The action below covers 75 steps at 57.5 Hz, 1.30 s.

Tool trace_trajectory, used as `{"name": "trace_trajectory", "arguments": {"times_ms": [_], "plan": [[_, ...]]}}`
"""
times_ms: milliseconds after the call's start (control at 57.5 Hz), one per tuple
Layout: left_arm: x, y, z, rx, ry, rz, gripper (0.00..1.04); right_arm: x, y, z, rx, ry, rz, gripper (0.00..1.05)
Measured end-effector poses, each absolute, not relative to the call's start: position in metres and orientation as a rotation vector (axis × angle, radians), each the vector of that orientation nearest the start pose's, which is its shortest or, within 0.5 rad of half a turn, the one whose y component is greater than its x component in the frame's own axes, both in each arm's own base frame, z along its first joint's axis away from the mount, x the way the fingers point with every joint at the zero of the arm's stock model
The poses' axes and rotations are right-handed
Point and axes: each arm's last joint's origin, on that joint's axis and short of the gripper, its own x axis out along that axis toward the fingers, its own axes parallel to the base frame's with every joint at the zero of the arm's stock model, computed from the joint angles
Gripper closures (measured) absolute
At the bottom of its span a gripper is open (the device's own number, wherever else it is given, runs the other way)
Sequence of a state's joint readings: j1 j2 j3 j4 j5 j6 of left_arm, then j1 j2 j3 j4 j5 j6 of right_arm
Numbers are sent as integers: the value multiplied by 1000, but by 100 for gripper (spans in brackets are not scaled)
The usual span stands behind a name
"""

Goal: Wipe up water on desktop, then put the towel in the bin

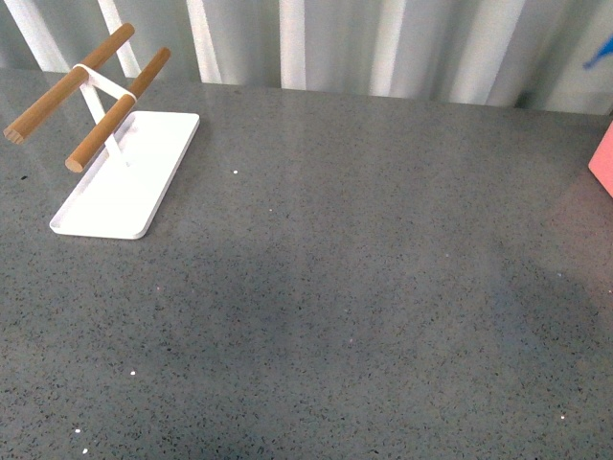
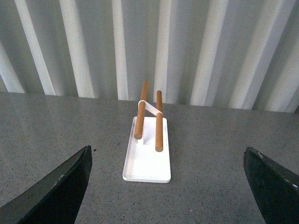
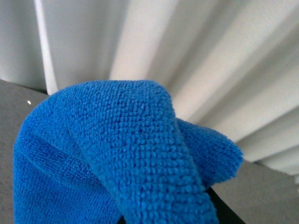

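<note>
Surface [image 1: 335, 316]: dark grey and speckled, filling most of the front view.
Towel [image 3: 117, 154]: bright blue and bunched in a thick fold. It fills the lower part of the right wrist view, raised off the surface with the wall behind it.
Right fingers [image 3: 223, 211]: clenched on the towel. The cloth covers them, and only a dark sliver shows at the lower edge of the frame.
Left fingers [image 2: 60, 186]: released, one dark tip in each lower corner of the left wrist view, far apart with nothing between them.
Bin [image 1: 603, 161]: a pink corner at the right edge of the front view, resting on the surface.
Rack [image 1: 120, 182]: a white flat base in the upper left of the front view, with two wooden bars [image 1: 72, 84] above it.
Wall [image 1: 383, 48]: white and ribbed, along the top of the frame.
</note>
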<state>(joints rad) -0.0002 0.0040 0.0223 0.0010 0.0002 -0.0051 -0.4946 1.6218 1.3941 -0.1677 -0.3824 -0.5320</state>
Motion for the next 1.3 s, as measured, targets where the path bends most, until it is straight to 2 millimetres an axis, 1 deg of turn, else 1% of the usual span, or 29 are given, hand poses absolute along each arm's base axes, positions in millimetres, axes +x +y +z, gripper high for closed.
{"name": "trace_trajectory", "arguments": {"times_ms": [52,87,244,470,574,644,713,800,940,974,1061,1096,1200,1218,1305], "plan": [[97,0,171,-5,-20,0,7,326,-181,322,-340,414,-43,102],[97,0,171,-5,-19,0,7,324,-189,310,-327,448,-59,102],[97,0,171,-5,-19,0,7,324,-209,270,-285,548,-97,102],[97,0,171,-5,-19,0,7,322,-222,244,-318,647,-105,102],[97,0,171,-5,-19,0,7,318,-226,225,-337,722,-68,102],[97,0,171,-5,-19,0,7,316,-228,209,-348,780,-39,102],[97,0,171,-5,-19,0,7,315,-231,196,-354,821,-35,102],[97,0,171,-5,-19,0,7,316,-234,186,-358,850,-54,101],[97,0,171,-5,-19,0,7,319,-237,178,-339,858,-84,80],[97,0,171,-5,-19,0,7,320,-237,177,-330,853,-94,71],[97,0,171,-5,-19,0,7,322,-237,179,-294,839,-109,53],[97,0,171,-5,-19,0,7,324,-236,181,-261,826,-109,45],[97,0,171,-5,-19,0,7,327,-234,186,-152,798,-105,23],[97,0,171,-5,-19,0,7,327,-234,186,-143,797,-105,21],[97,0,171,-5,-19,0,7,328,-232,185,-75,790,-112,6]]}}
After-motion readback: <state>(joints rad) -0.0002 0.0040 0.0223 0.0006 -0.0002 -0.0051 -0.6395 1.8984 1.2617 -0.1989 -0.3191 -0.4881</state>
